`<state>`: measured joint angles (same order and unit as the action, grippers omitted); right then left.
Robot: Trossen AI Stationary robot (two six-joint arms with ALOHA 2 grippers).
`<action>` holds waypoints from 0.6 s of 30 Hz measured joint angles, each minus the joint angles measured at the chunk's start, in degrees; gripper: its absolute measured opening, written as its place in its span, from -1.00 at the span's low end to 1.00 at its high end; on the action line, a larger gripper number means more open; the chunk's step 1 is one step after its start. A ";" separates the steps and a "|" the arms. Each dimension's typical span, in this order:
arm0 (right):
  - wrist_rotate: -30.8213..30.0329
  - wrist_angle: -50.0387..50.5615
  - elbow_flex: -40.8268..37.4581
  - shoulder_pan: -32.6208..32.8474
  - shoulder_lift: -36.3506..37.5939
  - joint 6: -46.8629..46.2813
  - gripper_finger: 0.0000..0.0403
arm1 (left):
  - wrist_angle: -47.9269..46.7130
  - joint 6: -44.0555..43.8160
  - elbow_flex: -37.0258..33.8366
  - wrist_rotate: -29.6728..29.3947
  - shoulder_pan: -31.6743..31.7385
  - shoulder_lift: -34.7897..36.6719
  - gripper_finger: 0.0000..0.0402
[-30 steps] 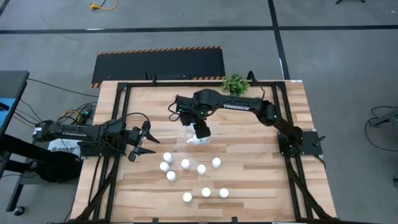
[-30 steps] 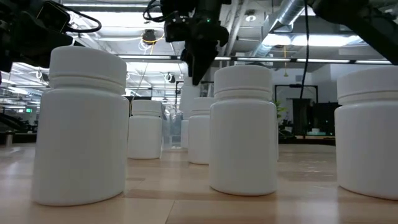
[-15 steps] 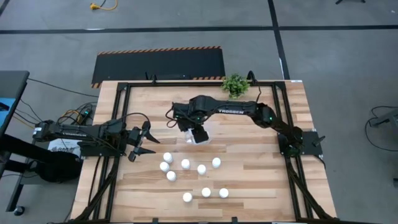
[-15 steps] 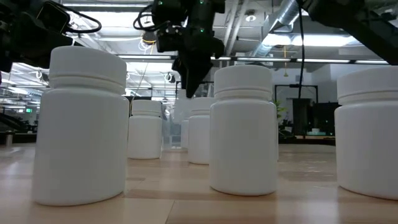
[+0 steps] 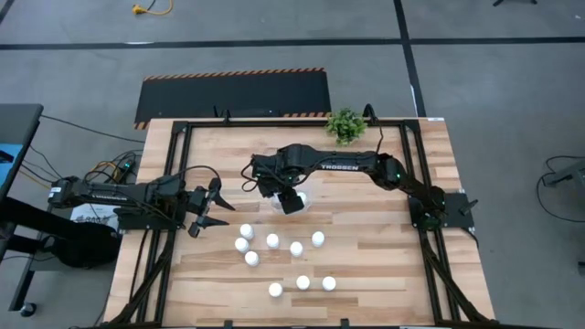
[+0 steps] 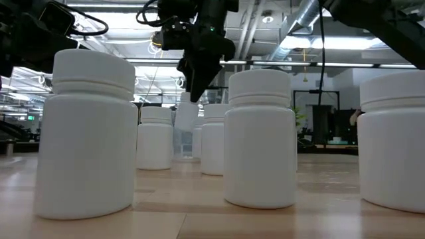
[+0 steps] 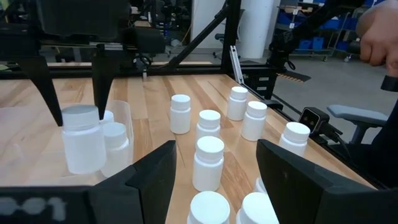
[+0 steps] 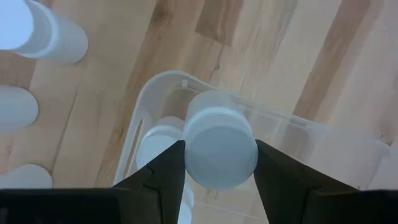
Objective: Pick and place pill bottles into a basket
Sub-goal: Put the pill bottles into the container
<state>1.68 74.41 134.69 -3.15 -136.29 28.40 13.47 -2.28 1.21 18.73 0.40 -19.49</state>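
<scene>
My right gripper (image 5: 291, 199) hangs over the clear basket (image 8: 149, 106), fingers pointing down, shut on a white pill bottle (image 8: 221, 148). That bottle reaches down inside the basket walls (image 7: 124, 118), beside another bottle (image 7: 115, 142) standing on the basket floor. Several more pill bottles (image 5: 272, 240) stand upright on the wooden table toward the near edge. My left gripper (image 5: 219, 206) waits open at the table's left side, level, with nothing between its fingers (image 7: 155, 168). My right gripper pinches the bottle's cap (image 8: 193, 155) between its two fingers, which come from above and point down. The bottle hangs upright below the fingertips (image 7: 99, 106), its body inside the basket. Whether its base touches the basket floor I cannot tell.
A small green plant (image 5: 345, 123) stands at the table's far edge. A black frame (image 5: 183, 137) runs round the tabletop. In the left wrist view a person's hand (image 7: 379, 31) shows beyond the table. Bare wood lies between the basket and the bottle cluster.
My right gripper has sunk toward the basket with the bottle and drifted slightly toward the table's left and near edges. The bottle stays upright and now sits lower between the basket walls.
</scene>
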 joint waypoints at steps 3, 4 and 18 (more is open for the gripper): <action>-0.01 0.18 0.00 0.15 0.00 0.16 -0.17 | 0.00 0.00 0.00 -0.01 0.00 -0.01 0.05; 0.01 0.18 0.00 0.15 0.00 0.22 -0.17 | 0.02 0.00 0.00 -0.01 0.00 -0.01 0.05; 0.24 0.79 0.00 -0.74 0.02 1.19 -0.18 | 0.00 0.00 0.00 -0.03 0.00 0.00 0.05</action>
<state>1.92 75.20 134.69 -3.89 -136.27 29.58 13.47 -2.28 1.21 18.71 0.40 -19.50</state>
